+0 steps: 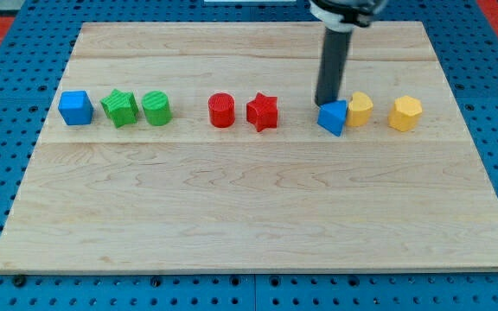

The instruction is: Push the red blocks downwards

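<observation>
At mid-board, the red cylinder (221, 111) and red star (263, 112) sit side by side, unpushed; right of them, my tip (324, 104), a bare rod with no pincer, touches the blue block (333, 117), and should next swing behind the reds.

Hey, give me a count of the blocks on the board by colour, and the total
Blue: 2, a cube and a triangular block
Green: 2, a star and a cylinder
Red: 2, a cylinder and a star
Yellow: 2, one beside the blue triangular block, one at the view's right
Total: 8
</observation>
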